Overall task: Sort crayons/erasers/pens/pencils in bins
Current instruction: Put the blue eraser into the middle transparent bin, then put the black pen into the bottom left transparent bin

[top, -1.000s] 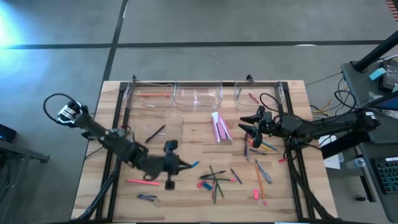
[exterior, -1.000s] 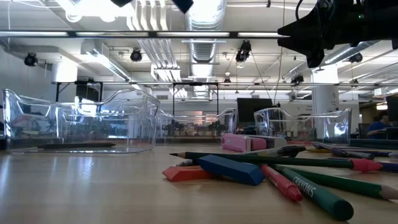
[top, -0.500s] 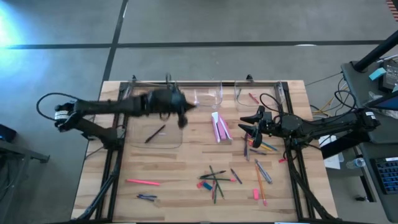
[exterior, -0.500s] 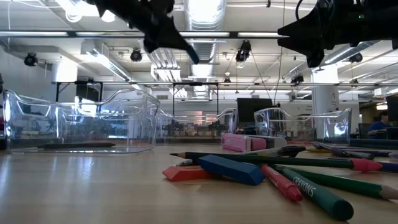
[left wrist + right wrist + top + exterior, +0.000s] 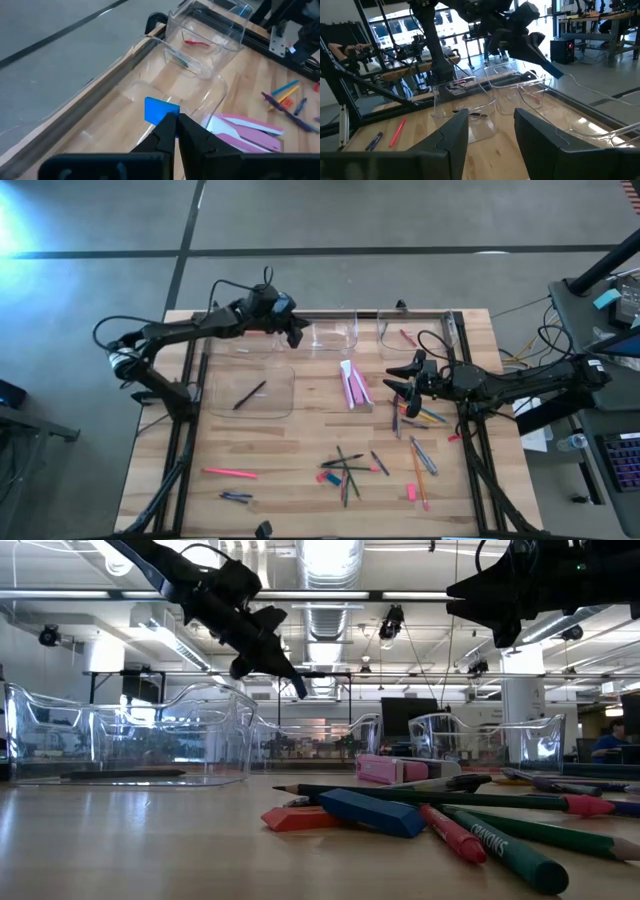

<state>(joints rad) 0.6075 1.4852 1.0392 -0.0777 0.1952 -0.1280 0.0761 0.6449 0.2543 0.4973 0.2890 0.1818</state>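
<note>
Four clear bins point(image 5: 318, 336) sit toward the far edge of the wooden surface point(image 5: 300, 450), three in a row along the back rail and a wider one point(image 5: 250, 390) just in front of them on the left. We see the left gripper point(image 5: 296, 338) held in the air above the middle bin of the back row, its fingers closed on a small blue eraser point(image 5: 160, 109); in the left wrist view the blue block sticks out past the fingertips with the clear tray directly beneath it. The low view shows that gripper point(image 5: 296, 688) well above the trays, angled downward. The right gripper point(image 5: 398, 378) hangs over the right side of the surface near a loose bunch of coloured sticks point(image 5: 425, 416), its fingers apart and holding nothing. A pink and white stapler-like object lies beside the middle of the surface, and more sticks and erasers point(image 5: 345, 468) are scattered toward the near edge. One dark pen point(image 5: 250, 394) lies in the wide bin, and a red stick point(image 5: 408, 337) lies in the right back bin.
</note>
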